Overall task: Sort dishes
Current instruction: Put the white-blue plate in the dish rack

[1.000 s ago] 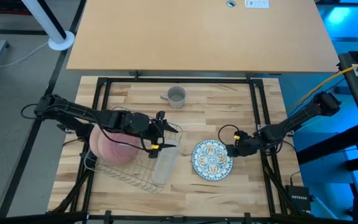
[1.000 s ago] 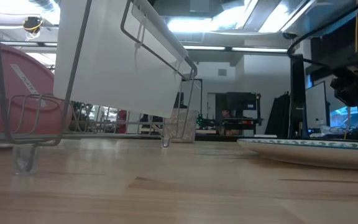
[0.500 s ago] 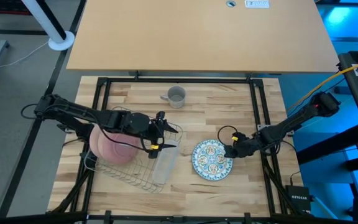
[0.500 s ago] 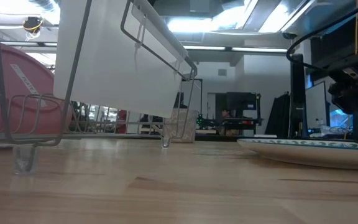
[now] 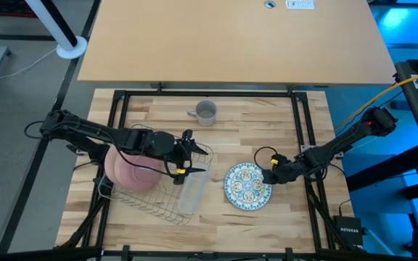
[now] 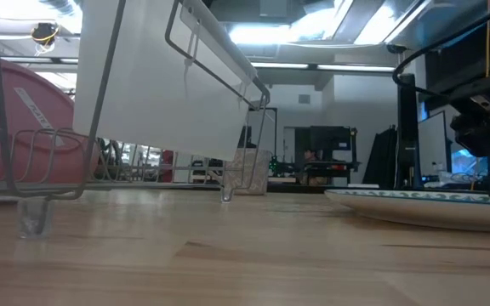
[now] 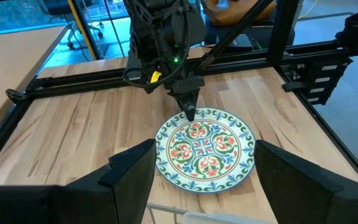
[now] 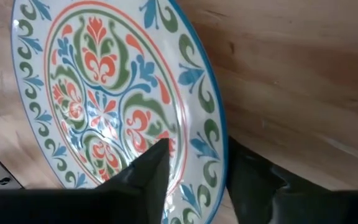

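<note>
Right pincer (image 5: 269, 176) slightly lower at patterned plate (image 5: 247, 186).

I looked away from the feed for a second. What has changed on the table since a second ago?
The right gripper has moved only slightly down at the patterned plate; its fingers now straddle the plate's rim, one over the face, one outside the edge. The plate lies flat on the table, not lifted. The left gripper over the wire rack, the pink plates in it and the grey cup have stayed put.
</note>
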Robot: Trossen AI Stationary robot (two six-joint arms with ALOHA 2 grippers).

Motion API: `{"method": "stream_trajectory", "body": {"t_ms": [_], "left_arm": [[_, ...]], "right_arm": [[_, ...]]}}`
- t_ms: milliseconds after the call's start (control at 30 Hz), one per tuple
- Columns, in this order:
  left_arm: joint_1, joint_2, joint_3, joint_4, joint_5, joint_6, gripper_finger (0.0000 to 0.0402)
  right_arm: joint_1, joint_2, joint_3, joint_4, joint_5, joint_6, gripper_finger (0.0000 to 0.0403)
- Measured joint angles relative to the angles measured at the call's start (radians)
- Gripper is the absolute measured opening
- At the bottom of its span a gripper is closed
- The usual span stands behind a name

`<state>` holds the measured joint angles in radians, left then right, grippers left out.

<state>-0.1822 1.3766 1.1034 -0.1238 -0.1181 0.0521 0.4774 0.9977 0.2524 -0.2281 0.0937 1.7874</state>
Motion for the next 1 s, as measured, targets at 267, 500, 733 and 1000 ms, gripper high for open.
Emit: {"method": "stream_trajectory", "body": {"t_ms": [267,500,733,1000], "left_arm": [[0.000,0.000,0.000,0.000,0.000,0.000,0.0260],[0.000,0.000,0.000,0.000,0.000,0.000,0.0260],[0.000,0.000,0.000,0.002,0.000,0.013,0.0260],[0.000,0.007,0.001,0.083,0.003,0.017,0.0260]], "right_arm": [[0.000,0.015,-0.002,0.005,0.002,-0.002,0.0059],[0.000,0.061,0.002,0.076,0.010,-0.025,0.0029],[0.000,0.075,0.000,0.174,0.050,-0.075,0.0025],[0.000,0.074,0.000,0.211,0.072,-0.116,0.0020]]}}
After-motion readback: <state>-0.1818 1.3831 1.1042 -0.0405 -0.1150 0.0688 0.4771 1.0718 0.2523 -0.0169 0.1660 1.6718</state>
